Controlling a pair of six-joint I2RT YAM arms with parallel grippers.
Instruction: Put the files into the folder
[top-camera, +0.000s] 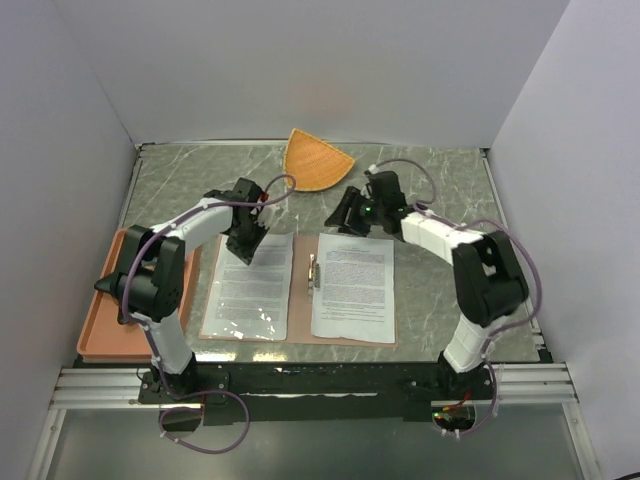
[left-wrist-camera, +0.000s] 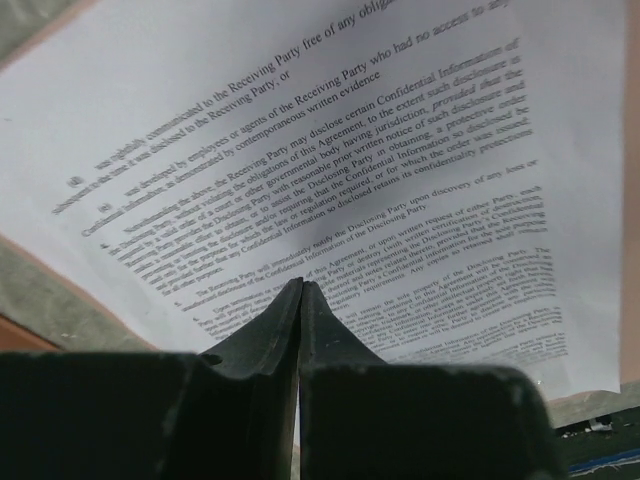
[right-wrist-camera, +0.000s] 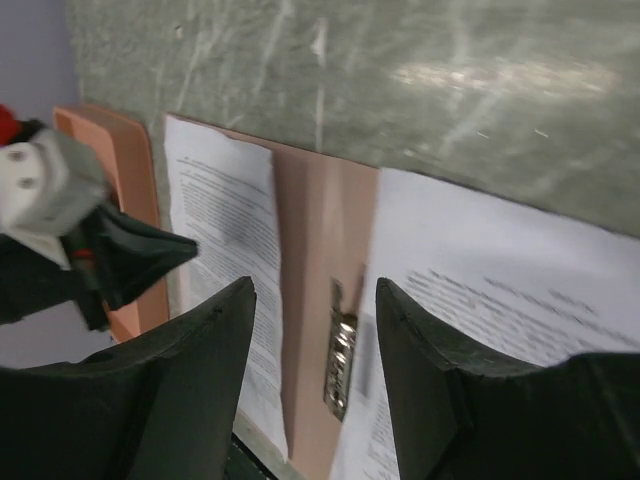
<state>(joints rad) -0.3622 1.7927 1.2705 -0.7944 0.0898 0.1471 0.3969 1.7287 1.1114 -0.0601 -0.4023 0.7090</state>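
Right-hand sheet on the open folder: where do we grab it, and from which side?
Its far edge, approached from the far side. The right-hand sheet lies flat on the folder, so only an edge can be pinched. The right gripper hangs open just behind that edge, while the inner edge is crowded by the metal clip. A finger probably has to slide under first.

Top cam: soft even overhead light, glare on left sheet (top-camera: 245, 322) at 7 o'clock. L wrist: text sharp, 6 o'clock dark. R wrist: blurry, table (right-wrist-camera: 470, 75) sheen 1 o'clock.
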